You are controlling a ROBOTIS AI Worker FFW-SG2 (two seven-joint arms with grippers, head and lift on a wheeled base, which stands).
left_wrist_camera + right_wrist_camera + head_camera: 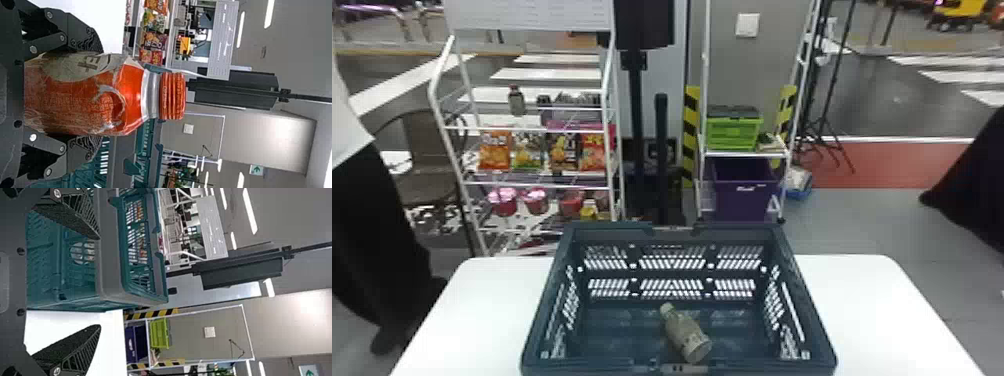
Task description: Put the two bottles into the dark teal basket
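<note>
Orange bottle (113,94) stands upright, clamped inside left claw (98,94), with right claw (98,282) wide

Black, ribbed right claw (99,282); screws (57,193) apparently silver.

dark teal basket (607,231) and white table (872,310) cut off at head view's bottom edge, base of orange bottle (86,105) hidden

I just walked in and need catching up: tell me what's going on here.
A robot is loading bottles into a basket. Its left gripper holds a red bottle upright near the basket, not yet in. The other bottle already lies on its side inside. The right gripper is open and empty.
</note>
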